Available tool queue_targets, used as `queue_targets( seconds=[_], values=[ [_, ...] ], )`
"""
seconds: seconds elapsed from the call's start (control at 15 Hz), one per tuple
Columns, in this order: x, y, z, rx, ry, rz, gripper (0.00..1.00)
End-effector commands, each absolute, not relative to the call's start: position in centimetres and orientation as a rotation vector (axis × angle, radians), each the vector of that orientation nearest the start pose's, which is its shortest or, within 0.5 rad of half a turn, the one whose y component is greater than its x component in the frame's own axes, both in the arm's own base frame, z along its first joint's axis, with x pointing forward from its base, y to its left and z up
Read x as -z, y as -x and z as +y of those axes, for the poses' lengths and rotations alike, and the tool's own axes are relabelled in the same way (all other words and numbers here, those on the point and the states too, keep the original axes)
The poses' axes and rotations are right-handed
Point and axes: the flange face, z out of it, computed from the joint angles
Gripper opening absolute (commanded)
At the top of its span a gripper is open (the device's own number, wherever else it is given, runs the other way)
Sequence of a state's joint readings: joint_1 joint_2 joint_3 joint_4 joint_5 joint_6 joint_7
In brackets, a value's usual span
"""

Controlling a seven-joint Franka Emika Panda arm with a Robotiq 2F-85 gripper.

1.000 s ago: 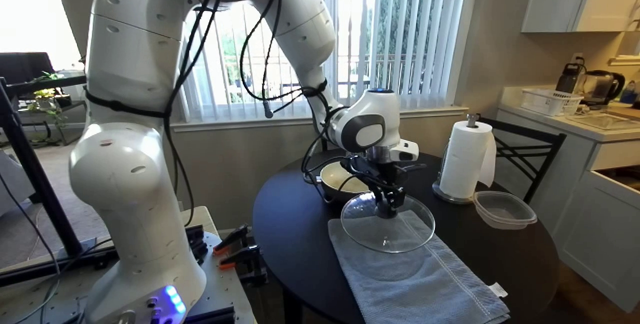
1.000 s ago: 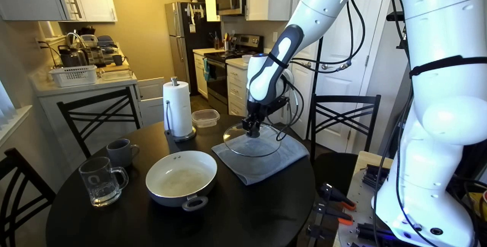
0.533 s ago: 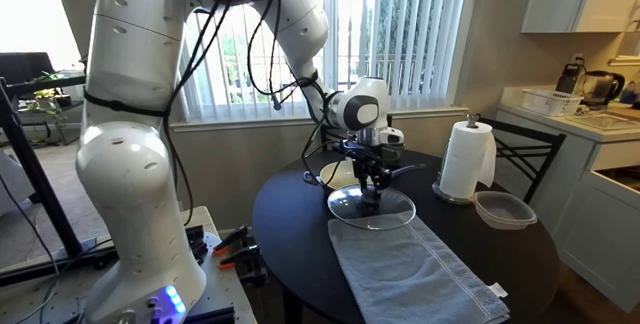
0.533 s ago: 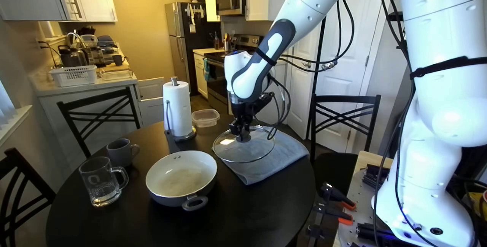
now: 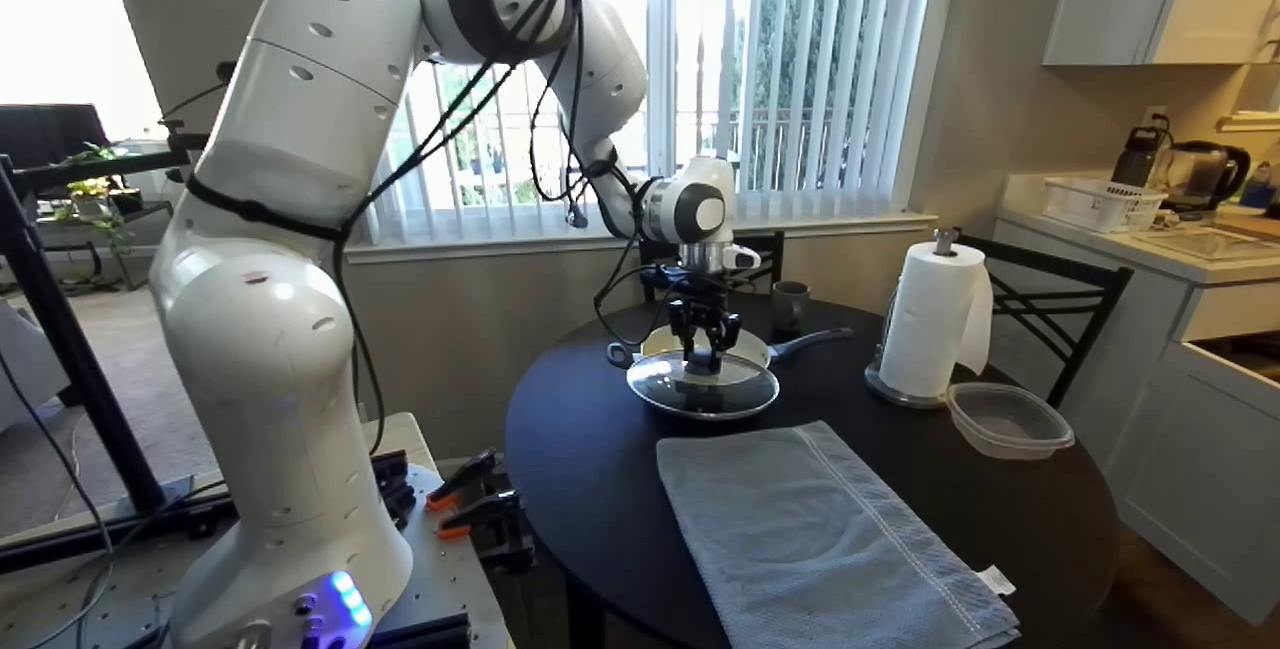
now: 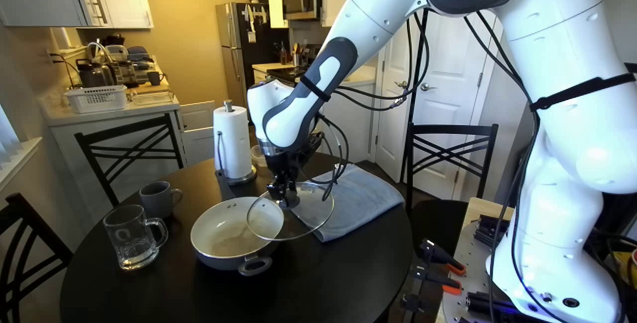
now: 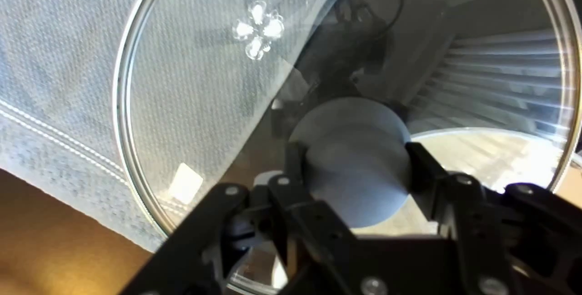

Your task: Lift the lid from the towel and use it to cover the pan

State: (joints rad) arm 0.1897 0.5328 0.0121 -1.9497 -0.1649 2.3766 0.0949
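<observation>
A round, clear glass lid (image 6: 302, 219) with a metal rim hangs above the dark round table (image 6: 323, 283), between a grey-blue towel (image 5: 800, 519) and a shallow frying pan (image 6: 226, 236). The lid is a circle, so its knob (image 7: 359, 181) gives its direction: upward, into the robot's black fingers (image 7: 429, 172). They press in from either side, parted only by the knob's width, and have hold of it. In an exterior view the rim looks slightly tipped; the exact angle is hard to tell. In the wrist view, towel shows through the left of the glass and the pan's pale inside through the lower right. The pan's long axis runs from a small loop grip (image 6: 255, 266) to a long dark handle (image 6: 226, 188) aimed toward the paper towel roll (image 6: 234, 144). The towel's length stretches away from near the pan.
</observation>
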Motion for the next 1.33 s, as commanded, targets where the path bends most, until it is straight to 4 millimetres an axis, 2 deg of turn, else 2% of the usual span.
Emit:
queue_targets(
  seconds=[0.0,0.33,0.53,0.73,1.07,1.27],
  values=[
    [-19.5,-61.3,15.3,-0.138,3.225,-0.53,0.33],
    [-19.5,-62.9,19.9,-0.125,3.208,-0.694,0.33],
    [-20.2,-64.1,21.5,-0.106,3.202,-0.749,0.33],
    [-20.7,-65.7,21.2,-0.085,3.181,-0.732,0.33],
    [-22.1,-68.7,19.1,-0.026,3.143,-0.699,0.33],
    [-21.7,-69.5,18.8,-0.039,3.09,-0.724,0.33]
  ],
)
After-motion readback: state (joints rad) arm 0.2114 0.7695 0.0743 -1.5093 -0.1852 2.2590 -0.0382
